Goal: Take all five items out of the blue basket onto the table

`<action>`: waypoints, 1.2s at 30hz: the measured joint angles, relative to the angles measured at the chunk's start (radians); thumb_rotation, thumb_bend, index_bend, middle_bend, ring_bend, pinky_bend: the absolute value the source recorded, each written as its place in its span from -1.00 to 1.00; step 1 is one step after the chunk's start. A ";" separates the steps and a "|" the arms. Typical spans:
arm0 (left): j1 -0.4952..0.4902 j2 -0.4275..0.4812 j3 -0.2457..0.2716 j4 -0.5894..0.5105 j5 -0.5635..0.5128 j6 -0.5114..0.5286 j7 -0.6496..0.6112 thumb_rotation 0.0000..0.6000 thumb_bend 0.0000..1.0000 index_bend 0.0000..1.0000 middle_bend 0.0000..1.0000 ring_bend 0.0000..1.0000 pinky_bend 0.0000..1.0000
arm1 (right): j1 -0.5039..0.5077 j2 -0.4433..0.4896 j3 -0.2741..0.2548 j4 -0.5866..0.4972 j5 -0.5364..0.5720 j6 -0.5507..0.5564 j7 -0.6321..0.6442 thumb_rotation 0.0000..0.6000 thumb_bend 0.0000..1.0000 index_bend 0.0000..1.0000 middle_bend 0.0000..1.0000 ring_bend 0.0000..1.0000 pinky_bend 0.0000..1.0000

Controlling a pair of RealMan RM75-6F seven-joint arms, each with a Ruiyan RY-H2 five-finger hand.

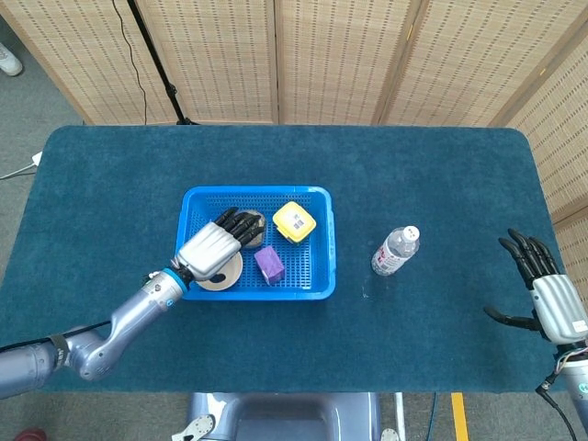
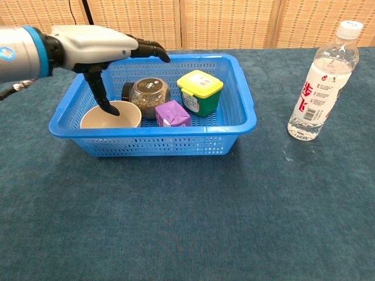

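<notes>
Head view: the blue basket (image 1: pixel 255 243) sits left of centre on the dark blue surface (image 1: pixel 413 184). Inside it are a cream bowl (image 1: pixel 225 274) at the front left, largely covered by the left hand (image 1: pixel 209 250), a round jar (image 1: pixel 250 221) at the back, a yellow-lidded container (image 1: pixel 294 220) at the back right, and a purple box (image 1: pixel 269 264) at the front, right of the bowl. The left hand is over the basket with its fingers (image 1: pixel 237 223) extended and apart toward the jar, holding nothing. A water bottle (image 1: pixel 395 250) stands on the surface well to the right of the basket. The right hand (image 1: pixel 551 299) is near the right edge of the surface, well apart from the bottle, fingers spread and empty. Chest view: the left hand (image 2: pixel 96 48) enters from the left above the basket (image 2: pixel 246 114); its thumb (image 2: pixel 101 93) points down into the bowl (image 2: pixel 126 111), tip at or just above the inner surface, contact not determinable. The remaining fingers (image 2: pixel 149 50) reach over the jar, clear of it. The container (image 2: pixel 200 92) stands upright beside the jar; the purple box (image 2: pixel 171 113) lies in front, between them. The bottle (image 2: pixel 322 82) stands upright, capped, outside the basket. The right hand does not appear in this view.
</notes>
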 measured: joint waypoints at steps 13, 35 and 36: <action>-0.154 -0.208 0.045 0.117 -0.264 0.034 0.269 1.00 -0.87 -0.67 -0.98 -0.85 -1.00 | -0.005 0.001 0.021 0.001 0.018 -0.010 0.005 1.00 -1.00 -1.00 -1.00 -1.00 -1.00; -0.198 -0.316 0.093 0.207 -0.257 0.141 0.300 1.00 -0.36 0.13 -0.30 -0.31 -1.00 | -0.011 0.014 0.035 -0.011 0.012 -0.015 0.042 1.00 -1.00 -1.00 -1.00 -1.00 -1.00; -0.197 -0.313 0.091 0.200 -0.251 0.147 0.292 1.00 -0.36 0.13 -0.30 -0.31 -1.00 | -0.012 0.014 0.035 -0.012 0.012 -0.015 0.043 1.00 -1.00 -1.00 -1.00 -1.00 -1.00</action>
